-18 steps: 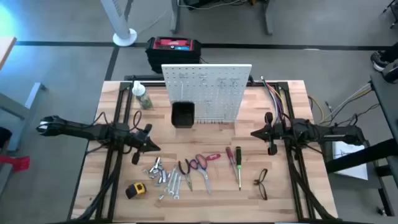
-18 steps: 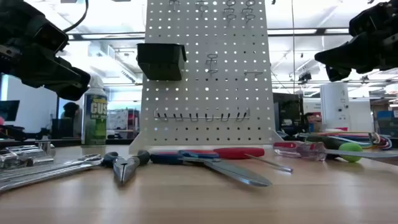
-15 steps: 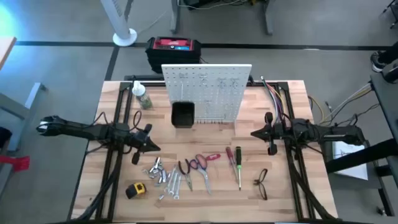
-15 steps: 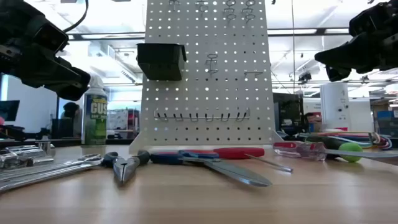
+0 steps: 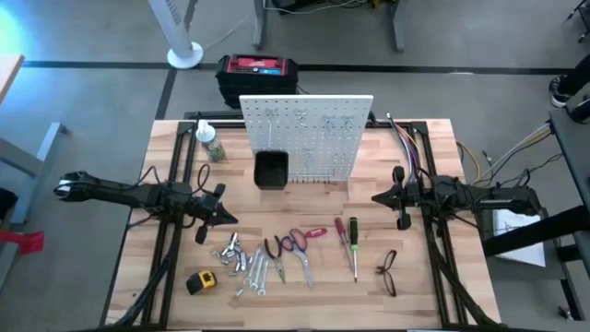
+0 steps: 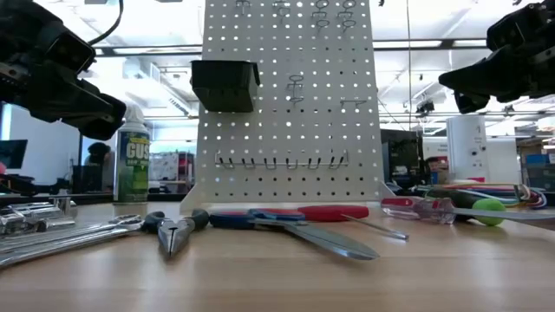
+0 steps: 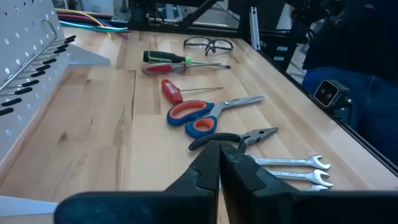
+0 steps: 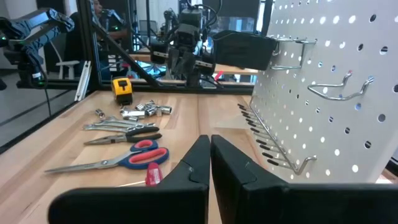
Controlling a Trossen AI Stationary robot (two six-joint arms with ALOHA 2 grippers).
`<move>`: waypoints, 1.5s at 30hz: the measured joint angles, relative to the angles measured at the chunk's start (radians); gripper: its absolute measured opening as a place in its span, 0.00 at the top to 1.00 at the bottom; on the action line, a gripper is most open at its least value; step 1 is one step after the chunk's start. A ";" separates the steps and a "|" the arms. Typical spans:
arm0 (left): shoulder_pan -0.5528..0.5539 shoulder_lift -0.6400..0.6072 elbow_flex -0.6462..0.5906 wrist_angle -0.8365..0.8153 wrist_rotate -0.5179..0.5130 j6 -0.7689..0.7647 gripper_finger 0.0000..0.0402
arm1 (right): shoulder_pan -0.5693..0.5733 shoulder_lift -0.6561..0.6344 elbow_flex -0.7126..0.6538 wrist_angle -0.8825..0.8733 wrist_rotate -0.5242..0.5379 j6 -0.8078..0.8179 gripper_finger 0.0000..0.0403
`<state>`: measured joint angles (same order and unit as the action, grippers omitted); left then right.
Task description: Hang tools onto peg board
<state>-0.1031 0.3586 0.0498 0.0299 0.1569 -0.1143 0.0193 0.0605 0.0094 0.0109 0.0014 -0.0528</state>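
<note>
Two pairs of fingers, both pressed shut and holding nothing — that is what you have. Your left gripper [image 5: 224,219] hangs above the table [image 5: 433,148] at about 9 o'clock from its middle, tip pointing toward 3 o'clock; your right gripper [image 5: 378,197] hangs at about 3 o'clock, tip pointing toward 9 o'clock. In the left wrist view the closed fingers [image 7: 211,163] look over the tools; in the right wrist view the closed fingers [image 8: 205,152] look past the peg board.

All the tools lie flat in a loose row along the 6 o'clock side of the table. From 9 o'clock toward 3 o'clock you see the yellow tape measure [image 5: 201,281], a cluster of silver wrenches [image 5: 247,267], dark-handled pliers [image 5: 274,251], scissors [image 5: 297,244] with red and blue handles, a red-handled screwdriver [image 5: 339,227], a green-handled screwdriver [image 5: 353,242] just beside it, and the black-framed glasses [image 5: 386,272] nearest the right arm.

Your peg board [image 5: 309,134] stands upright at 12 o'clock — white, with a black bin [image 5: 271,170] on its front and bare hooks [image 8: 339,90]. A green-labelled bottle [image 5: 211,143] stands at its 9 o'clock side. Beyond the table's 12 o'clock edge sits a red-and-black box [image 5: 257,74].
</note>
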 joint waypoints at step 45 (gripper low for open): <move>0.000 0.000 0.000 0.439 -0.094 0.163 1.00 | 0.000 0.007 0.000 0.245 -0.009 -0.134 1.00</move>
<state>-0.1029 0.3588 0.0500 0.4689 0.0626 0.0486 0.0196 0.0677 0.0095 0.2555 -0.0079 -0.1867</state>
